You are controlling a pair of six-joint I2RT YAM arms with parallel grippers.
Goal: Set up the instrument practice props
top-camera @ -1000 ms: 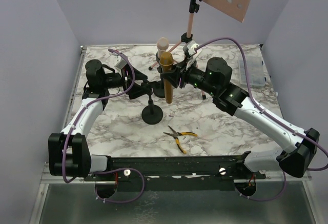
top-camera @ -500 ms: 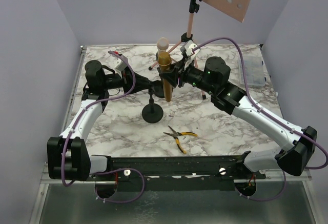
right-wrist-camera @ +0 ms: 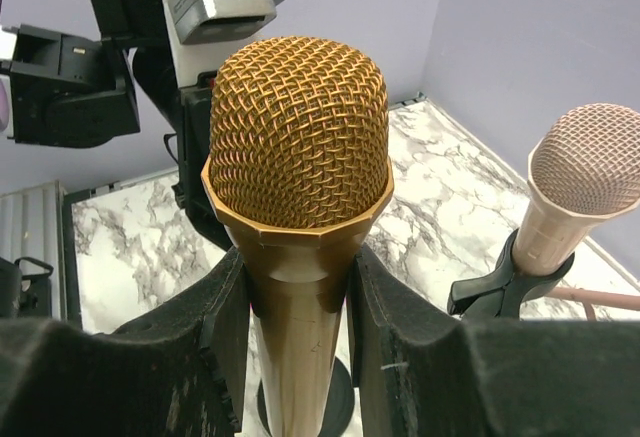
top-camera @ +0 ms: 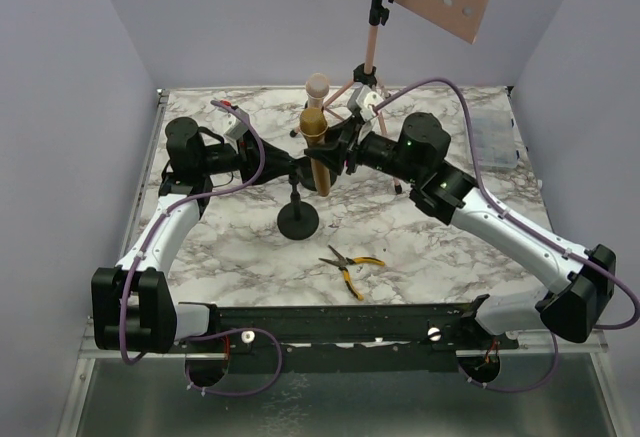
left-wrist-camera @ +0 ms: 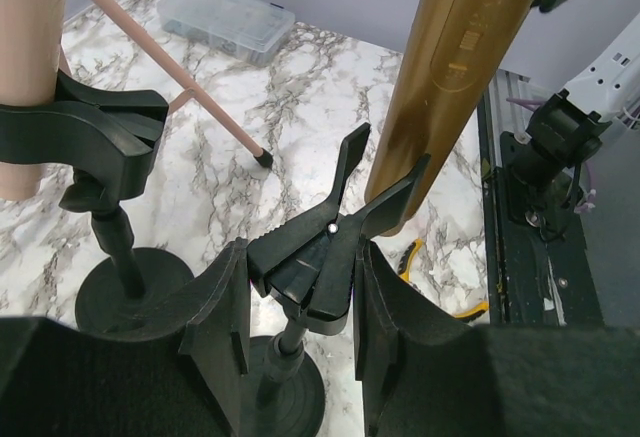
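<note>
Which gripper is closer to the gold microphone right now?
Right. The right gripper is shut on the gold microphone; the left gripper holds the black holder clip just beside the microphone's lower end.

The left arm [top-camera: 165, 227] and right arm [top-camera: 510, 232] share white link shells and black joint housings. A purple cable [top-camera: 430, 81] loops along each. Green lights [top-camera: 409, 142] glow on the right arm's joints. The left fingers [left-wrist-camera: 215, 327] and right fingers [right-wrist-camera: 215, 342] are broad, matte black slabs. A silver screw [top-camera: 433, 333] sits in the black base rail [top-camera: 300, 319].
</note>
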